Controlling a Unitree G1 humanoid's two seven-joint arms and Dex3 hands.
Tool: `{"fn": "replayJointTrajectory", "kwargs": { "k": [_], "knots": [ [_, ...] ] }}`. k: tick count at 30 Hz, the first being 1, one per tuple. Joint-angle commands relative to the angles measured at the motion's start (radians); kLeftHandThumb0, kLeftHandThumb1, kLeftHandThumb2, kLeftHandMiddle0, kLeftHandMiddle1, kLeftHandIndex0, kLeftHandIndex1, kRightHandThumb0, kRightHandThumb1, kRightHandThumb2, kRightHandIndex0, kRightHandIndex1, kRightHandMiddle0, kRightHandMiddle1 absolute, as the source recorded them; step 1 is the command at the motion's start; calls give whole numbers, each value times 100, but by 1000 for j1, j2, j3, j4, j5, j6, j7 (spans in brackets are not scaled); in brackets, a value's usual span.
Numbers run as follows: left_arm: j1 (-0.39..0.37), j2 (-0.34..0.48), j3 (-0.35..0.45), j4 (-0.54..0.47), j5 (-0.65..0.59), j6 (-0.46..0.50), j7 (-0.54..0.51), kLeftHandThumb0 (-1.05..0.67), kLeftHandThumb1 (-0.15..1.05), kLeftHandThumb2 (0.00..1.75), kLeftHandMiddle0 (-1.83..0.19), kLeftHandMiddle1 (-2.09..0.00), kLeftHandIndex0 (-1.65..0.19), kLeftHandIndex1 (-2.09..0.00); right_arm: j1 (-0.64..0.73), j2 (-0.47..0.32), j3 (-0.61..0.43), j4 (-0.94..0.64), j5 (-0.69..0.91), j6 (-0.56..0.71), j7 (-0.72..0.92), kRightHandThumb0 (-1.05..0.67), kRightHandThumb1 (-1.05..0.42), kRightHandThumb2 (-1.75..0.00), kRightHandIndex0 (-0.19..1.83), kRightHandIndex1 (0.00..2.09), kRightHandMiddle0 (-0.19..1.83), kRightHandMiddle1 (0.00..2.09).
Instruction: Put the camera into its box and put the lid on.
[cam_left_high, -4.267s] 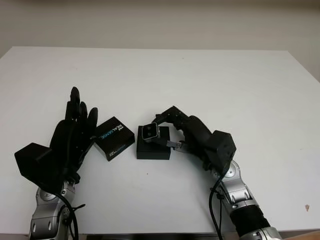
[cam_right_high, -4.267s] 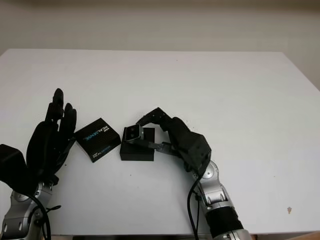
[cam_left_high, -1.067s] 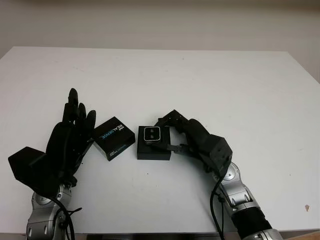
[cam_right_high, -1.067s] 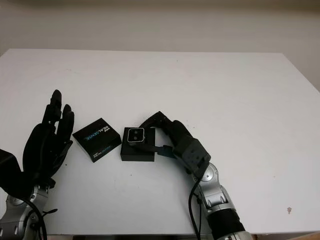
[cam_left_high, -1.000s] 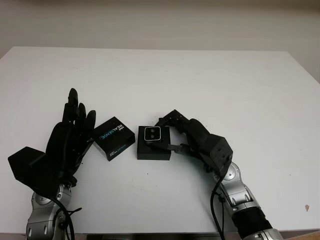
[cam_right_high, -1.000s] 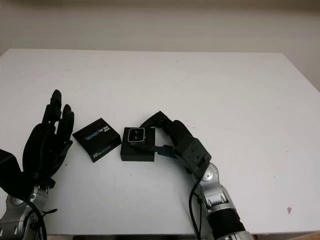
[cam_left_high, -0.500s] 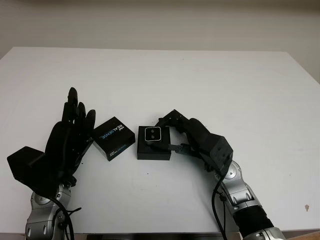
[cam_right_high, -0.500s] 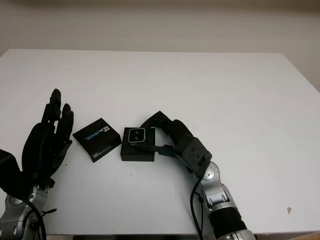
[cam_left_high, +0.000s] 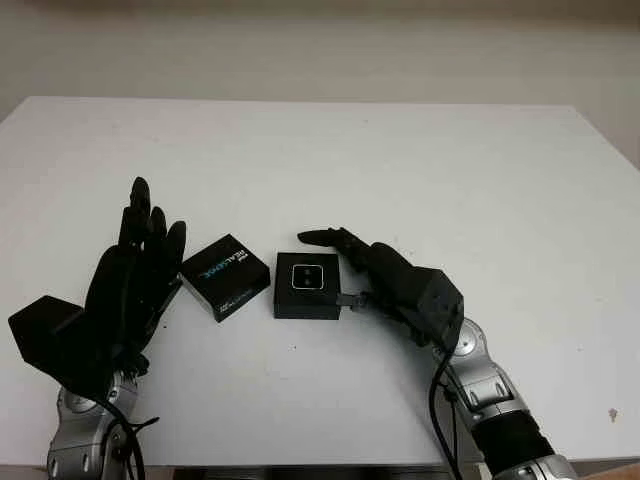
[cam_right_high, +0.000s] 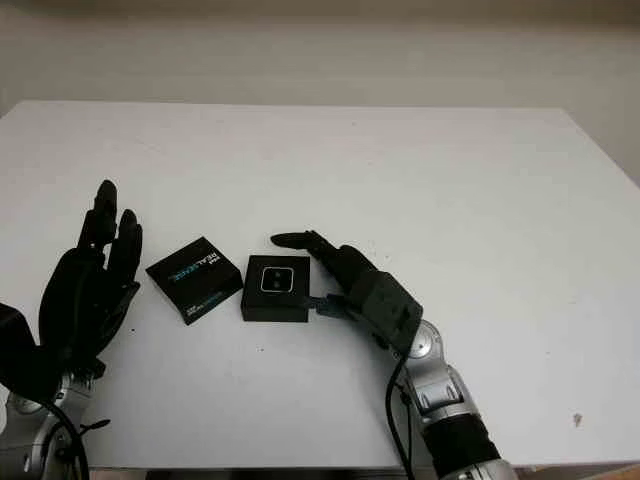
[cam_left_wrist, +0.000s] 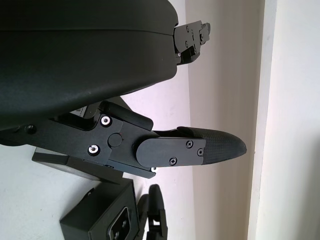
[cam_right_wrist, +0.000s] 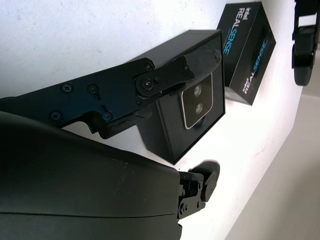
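The camera (cam_left_high: 306, 277) now sits flat in its box (cam_left_high: 306, 298) mid-worktop, no longer pinched. The right hand (cam_left_high: 375, 272) has let go and is open just right of it. The lid (cam_left_high: 225, 276) stays left of the box, beside the raised, open left hand (cam_left_high: 130, 285).

camera (cam_left_high: 306, 277) seated in box (cam_left_high: 322, 306), lid (cam_left_high: 226, 276) beside — off

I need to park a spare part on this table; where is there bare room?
The far half of the table, beyond both hands, is bare, and so is the right side past the right hand. It is crowded near the front: the lid, the box with the camera in it, and the open left hand sit close together.
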Motion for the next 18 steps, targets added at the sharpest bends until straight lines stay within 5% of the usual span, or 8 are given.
{"fn": "replayJointTrajectory", "kwargs": {
  "k": [1, 10, 18],
  "knots": [
    [6, 6, 0, -20, -1, 0, -2, -72, 105, 39, 19, 0, 19, 0, 14, 2, -10, -11, 9, -15, -10, -61, -90, -4, -19, 4, 1, 19],
    [3, 6, -2, -18, 6, -3, 3, -72, 105, 39, 19, 0, 19, 0, 22, 10, -16, -26, 18, -10, -35, -65, -90, -6, -19, 5, 0, 15],
    [-11, 51, 7, -12, 44, -17, -2, -71, 105, 37, 19, 0, 19, 0, 18, 83, -121, -185, 205, 81, -64, -73, -104, -15, -17, 3, -6, 8]
  ]
}}
